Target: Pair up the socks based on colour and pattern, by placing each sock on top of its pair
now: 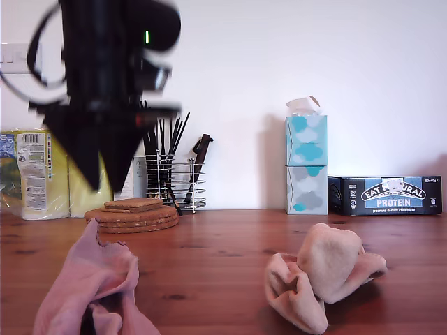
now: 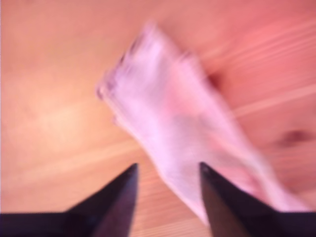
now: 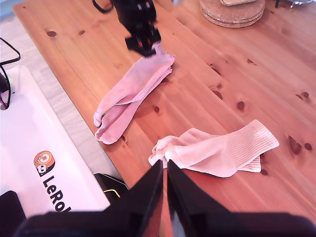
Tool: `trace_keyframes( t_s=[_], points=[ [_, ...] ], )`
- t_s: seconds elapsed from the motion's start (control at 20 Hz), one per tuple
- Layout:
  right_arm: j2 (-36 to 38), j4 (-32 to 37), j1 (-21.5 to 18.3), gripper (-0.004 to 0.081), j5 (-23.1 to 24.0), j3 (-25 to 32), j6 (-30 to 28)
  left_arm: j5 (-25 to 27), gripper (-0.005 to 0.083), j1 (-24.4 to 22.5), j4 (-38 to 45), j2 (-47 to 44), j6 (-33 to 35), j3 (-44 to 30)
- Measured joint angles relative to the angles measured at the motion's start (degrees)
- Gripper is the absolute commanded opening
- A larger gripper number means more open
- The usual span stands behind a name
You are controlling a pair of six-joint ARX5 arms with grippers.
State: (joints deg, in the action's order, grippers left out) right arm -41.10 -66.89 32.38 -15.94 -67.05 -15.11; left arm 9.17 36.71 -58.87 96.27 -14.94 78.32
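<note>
Two dusty-pink socks [image 3: 129, 93] lie overlapping near the table's edge, and they show at the exterior view's lower left [image 1: 91, 286]. My first gripper [image 2: 168, 170] hangs open over a pink sock [image 2: 177, 133], blurred, with nothing between its fingers. It is the black arm at the exterior view's upper left [image 1: 101, 174], above the frilly cuff end [image 3: 145, 47]. Two cream-peach socks [image 3: 217, 150] with ribbed cuffs lie bunched together at the exterior view's lower right [image 1: 321, 276]. High above them, my second gripper [image 3: 164, 170] is shut and holds nothing.
The wooden table [image 1: 223, 258] carries a stack of cork coasters [image 1: 133, 215], a wire utensil holder [image 1: 174, 178], stacked tissue boxes [image 1: 306, 164], a protein bar box [image 1: 385, 195] and a yellow package [image 1: 35, 174] along the back wall. A white board [image 3: 39, 148] lies beyond the table edge.
</note>
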Motion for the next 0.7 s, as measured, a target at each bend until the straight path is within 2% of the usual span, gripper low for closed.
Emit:
trace_keyframes(
  t_s=[0.15,0.4,0.55,0.7],
  points=[
    [0.00,0.57,0.00,-0.0013,0.04,0.00,-1.07,-2.93,-0.0020,0.37,9.49,-5.57,5.18,-3.85],
    [0.70,3.85,-0.02,-0.0013,0.04,0.00,-1.27,-14.91,-0.0020,-0.92,28.37,-15.28,15.74,-23.67],
    [3.10,3.50,-0.02,-0.0013,0.02,0.00,-0.50,-21.09,-0.0020,-3.82,32.50,-19.15,18.10,-28.85],
    [5.62,-2.16,-0.02,-0.0013,0.02,0.00,1.60,-21.77,-0.0021,-7.96,33.11,-18.40,20.57,-31.23]
  ],
)
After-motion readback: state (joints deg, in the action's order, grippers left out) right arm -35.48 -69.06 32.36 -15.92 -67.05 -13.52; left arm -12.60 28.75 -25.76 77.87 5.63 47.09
